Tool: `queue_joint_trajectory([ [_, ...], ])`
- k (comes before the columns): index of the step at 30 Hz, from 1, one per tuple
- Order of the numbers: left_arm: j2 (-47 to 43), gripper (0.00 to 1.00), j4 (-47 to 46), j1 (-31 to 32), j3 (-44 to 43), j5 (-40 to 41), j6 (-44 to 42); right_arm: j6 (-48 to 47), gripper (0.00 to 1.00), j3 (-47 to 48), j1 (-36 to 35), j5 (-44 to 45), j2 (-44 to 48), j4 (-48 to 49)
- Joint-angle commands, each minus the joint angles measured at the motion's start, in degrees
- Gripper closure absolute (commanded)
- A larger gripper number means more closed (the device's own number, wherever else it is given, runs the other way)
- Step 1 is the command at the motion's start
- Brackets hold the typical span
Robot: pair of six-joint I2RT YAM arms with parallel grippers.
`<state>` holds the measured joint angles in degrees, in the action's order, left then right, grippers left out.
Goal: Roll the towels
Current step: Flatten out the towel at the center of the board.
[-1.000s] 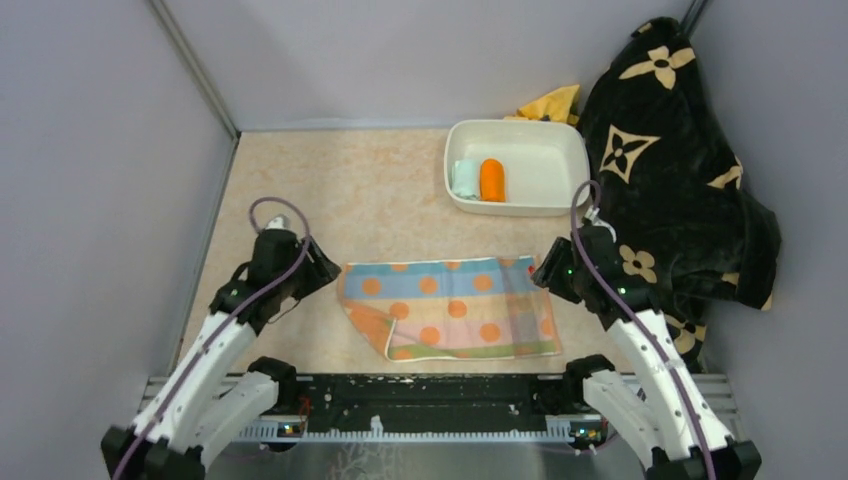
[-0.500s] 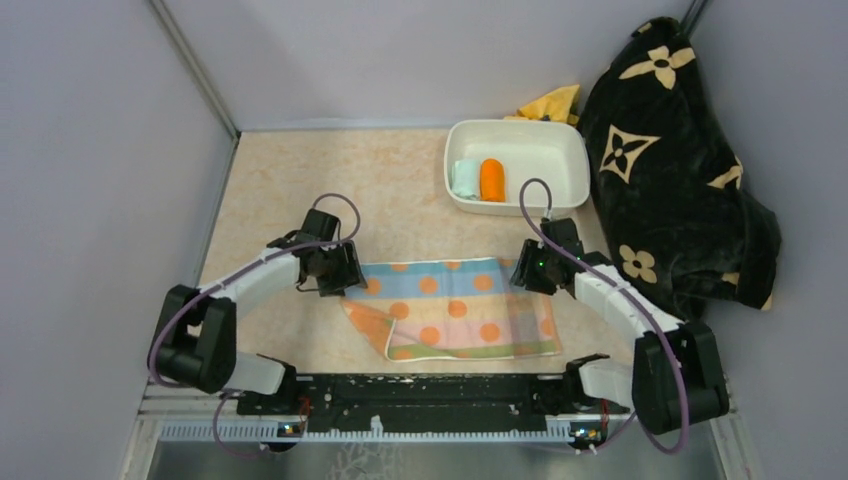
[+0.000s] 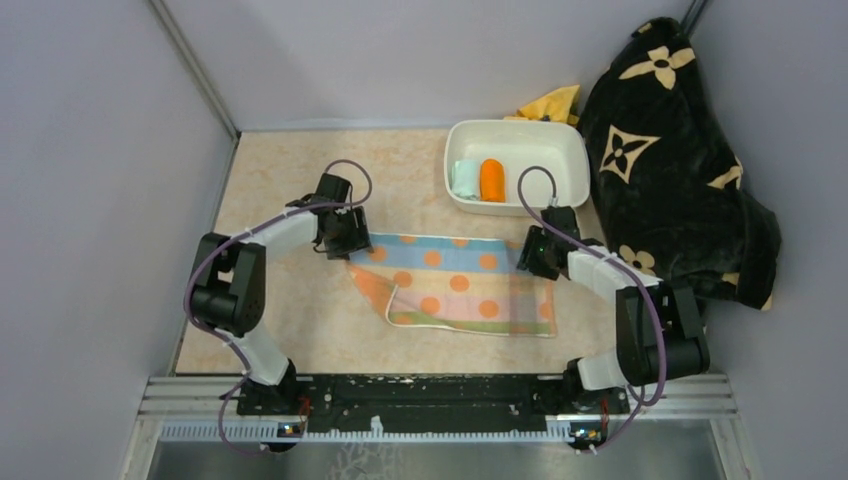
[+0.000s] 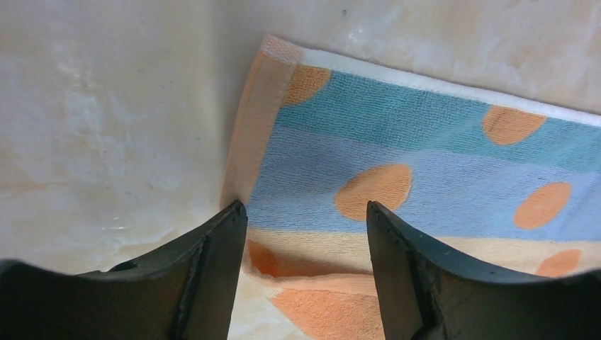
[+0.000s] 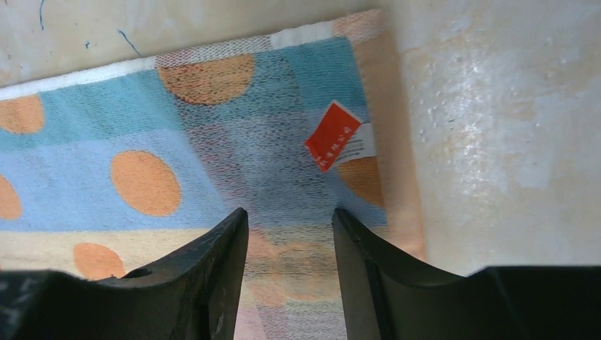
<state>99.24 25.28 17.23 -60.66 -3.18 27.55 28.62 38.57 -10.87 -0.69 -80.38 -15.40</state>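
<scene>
The striped pastel towel with orange dots (image 3: 455,285) lies spread flat mid-table, its near-left corner folded over. My left gripper (image 3: 345,240) is open over the towel's far-left corner; the left wrist view shows its jaws (image 4: 306,212) apart over the towel (image 4: 425,156). My right gripper (image 3: 530,258) is open over the far-right corner; the right wrist view shows its jaws (image 5: 290,216) apart over the towel (image 5: 142,142) near a red label (image 5: 333,136). The mint green towel (image 3: 464,179) and the orange towel (image 3: 491,180) lie rolled in the white tub (image 3: 520,208).
The big black blanket with tan flowers (image 3: 680,170) is heaped along the right side, next to my right arm. A yellow cloth (image 3: 552,103) lies behind the tub. Grey walls close in the left, back and right. A metal rail (image 3: 440,395) runs along the near edge.
Both arms have reached out from the bases to the towel's far corners. The striped towel has shifted away from the rail, toward the tub.
</scene>
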Motion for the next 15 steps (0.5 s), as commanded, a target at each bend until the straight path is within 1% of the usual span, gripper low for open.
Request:
queue_joint_trajectory([
  [1,-3.65,0.3,4.48,2.81,-1.97,8.44,-3.32,-2.97,0.51,2.72,0.5,-0.65,3.28,-1.82],
  [4,-8.62,0.3,8.23,10.59,-2.52,15.65,-3.09,-3.58,0.5,2.4,0.31,-3.11,8.45,-3.68],
  [7,-9.44,0.3,12.95,18.2,-3.51,21.25,-0.81,-3.88,0.48,1.48,-0.09,-4.4,11.91,-5.71],
  [10,-7.98,0.32,17.5,24.3,-4.46,25.36,2.15,-4.28,0.47,-0.07,-0.56,-4.82,14.76,-6.83],
  [12,-6.15,0.34,18.76,28.32,-4.75,28.02,3.64,-4.68,0.46,-1.17,-0.61,-4.96,15.95,-7.05],
  [15,-1.74,0.37,22.03,32.18,-6.35,30.7,4.99,-4.84,0.45,-2.47,-0.57,-5.67,16.39,-6.83],
])
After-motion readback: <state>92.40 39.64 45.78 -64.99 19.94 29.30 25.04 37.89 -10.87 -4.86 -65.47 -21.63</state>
